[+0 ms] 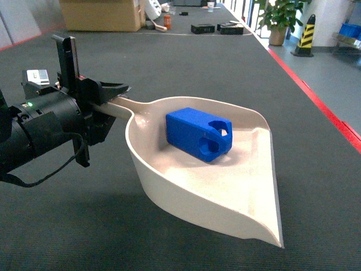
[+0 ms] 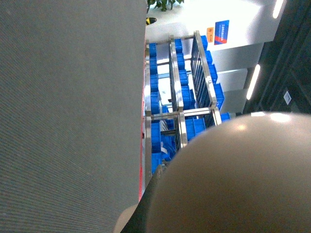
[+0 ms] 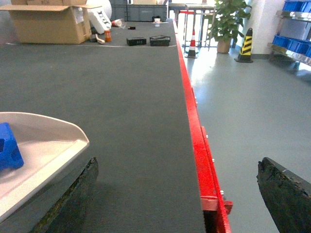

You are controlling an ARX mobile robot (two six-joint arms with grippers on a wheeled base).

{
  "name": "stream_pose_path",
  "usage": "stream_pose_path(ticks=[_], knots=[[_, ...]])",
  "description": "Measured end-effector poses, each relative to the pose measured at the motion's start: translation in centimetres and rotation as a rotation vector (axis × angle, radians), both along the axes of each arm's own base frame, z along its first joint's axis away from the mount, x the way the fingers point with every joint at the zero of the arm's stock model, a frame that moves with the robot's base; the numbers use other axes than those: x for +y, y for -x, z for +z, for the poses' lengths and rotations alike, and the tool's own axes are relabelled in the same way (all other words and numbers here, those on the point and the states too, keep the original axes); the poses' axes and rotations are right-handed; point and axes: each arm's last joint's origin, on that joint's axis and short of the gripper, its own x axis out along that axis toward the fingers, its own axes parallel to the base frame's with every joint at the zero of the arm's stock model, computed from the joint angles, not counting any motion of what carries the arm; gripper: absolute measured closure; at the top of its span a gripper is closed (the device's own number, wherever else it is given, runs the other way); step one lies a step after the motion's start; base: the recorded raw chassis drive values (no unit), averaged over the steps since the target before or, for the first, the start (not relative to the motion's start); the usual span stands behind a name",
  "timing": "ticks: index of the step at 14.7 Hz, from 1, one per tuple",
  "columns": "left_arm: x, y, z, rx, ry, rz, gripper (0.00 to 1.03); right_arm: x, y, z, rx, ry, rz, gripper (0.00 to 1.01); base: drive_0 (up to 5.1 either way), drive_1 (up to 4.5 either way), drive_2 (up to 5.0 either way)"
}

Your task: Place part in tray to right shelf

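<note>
Left tool [image 1: 110,97] grips the tray [image 1: 225,192] handle; part [image 1: 197,134] lies inside the tray.

The handle runs left to right — scoop pointing right, over the bench [image 1: 186,62]. Right tool [image 3: 177,191] is open, empty, just beside the tray's lip. The shelf [image 2: 181,104] shows in all three views — beyond the bench edge.

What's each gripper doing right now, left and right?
Left gripper: closed on the tray handle; the part rides inside.
Right gripper: open, holding nothing.
</note>
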Motion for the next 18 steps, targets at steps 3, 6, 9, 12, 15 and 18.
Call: stream_pose_path(ticks=[3, 6, 9, 12, 15, 18], knots=[[0.01, 0.02, -0.03, 0.0, -0.002, 0.002, 0.9, 0.0, 0.01, 0.03, -0.003, 0.0, 0.0, 0.03, 4.9, -3.34, -1.4], [0.01, 0.02, -0.02, 0.0, 0.0, 0.001, 0.9, 0.0, 0.01, 0.03, -0.003, 0.0, 0.0, 0.03, 4.9, -3.34, -1.4], [-0.02, 0.03, -0.03, 0.001, -0.001, 0.001, 0.9, 0.0, 0.01, 0.03, -0.003, 0.0, 0.0, 0.03, 4.9, -3.34, -1.4], [-0.02, 0.06, -0.06, 0.003, -0.001, -0.002, 0.9, 0.0, 0.01, 0.04, -0.003, 0.0, 0.0, 0.03, 4.9, -3.34, -1.4], [-0.01, 0.06, -0.04, 0.001, 0.0, 0.0, 0.9, 0.0, 0.01, 0.04, -0.003, 0.0, 0.0, 0.03, 4.9, -3.34, -1.4], [0.01, 0.07, -0.06, 0.002, -0.001, 0.0, 0.9, 0.0, 0.01, 0.02, -0.003, 0.0, 0.0, 0.03, 4.9, -3.34, -1.4]])
